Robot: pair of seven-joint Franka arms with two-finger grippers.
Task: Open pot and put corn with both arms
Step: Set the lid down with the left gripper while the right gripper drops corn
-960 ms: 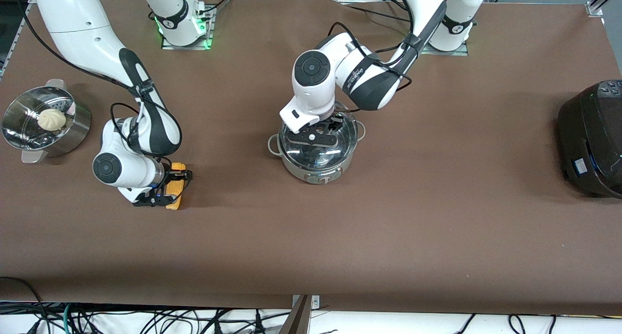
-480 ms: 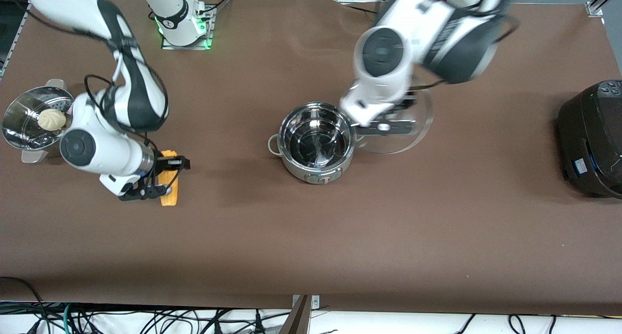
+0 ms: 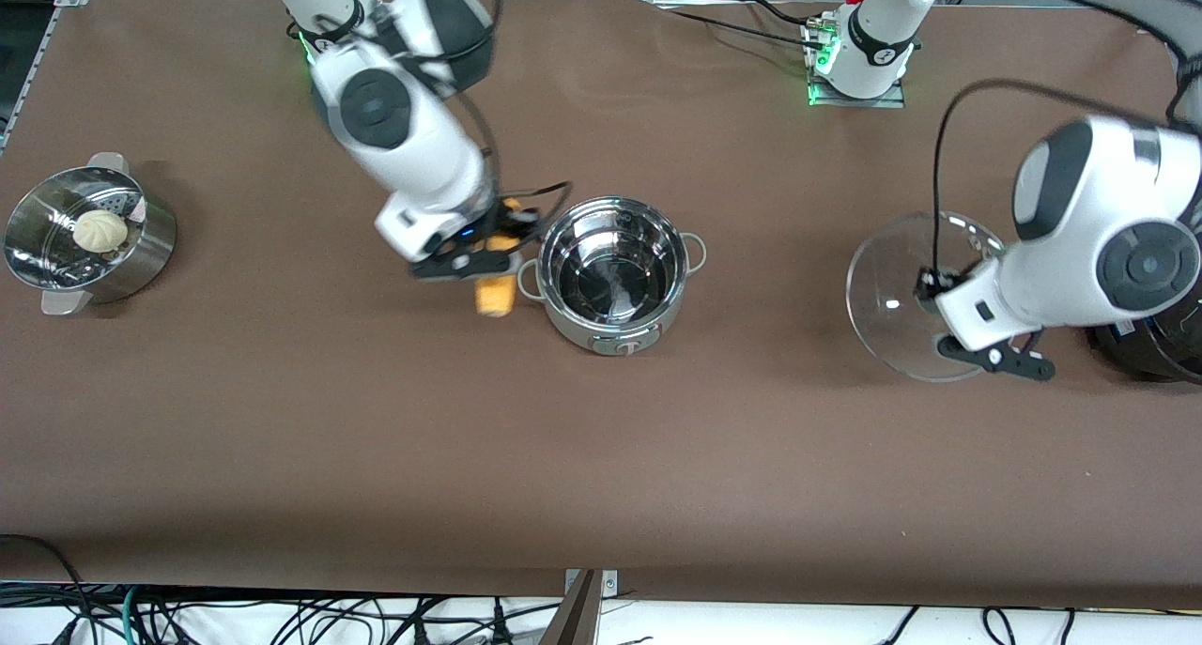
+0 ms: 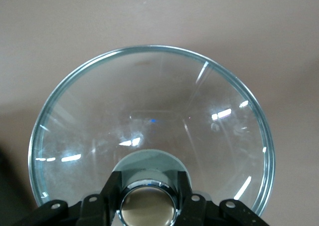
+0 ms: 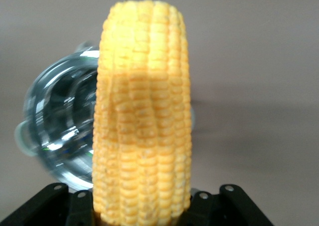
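Observation:
The pot (image 3: 612, 277) stands open in the middle of the table, and its inside looks empty. My right gripper (image 3: 507, 234) is shut on the corn (image 3: 495, 295) and holds it in the air, over the table just beside the pot's rim at the right arm's end. In the right wrist view the corn (image 5: 142, 116) fills the middle between the gripper's (image 5: 142, 208) jaws, with the pot (image 5: 57, 131) beneath. My left gripper (image 3: 930, 286) is shut on the knob of the glass lid (image 3: 892, 269) and holds it tilted over the table near the black cooker. The left wrist view shows the lid (image 4: 149, 111) and its knob (image 4: 148, 206).
A steel steamer basket (image 3: 150, 243) with a white bun (image 3: 100, 230) stands at the right arm's end. A big black cooker (image 3: 1150, 356) stands at the left arm's end, partly hidden by my left arm.
My left gripper lifted the lid off the pot and carried it toward the cooker. My right gripper lifted the corn off the table and carried it up beside the pot.

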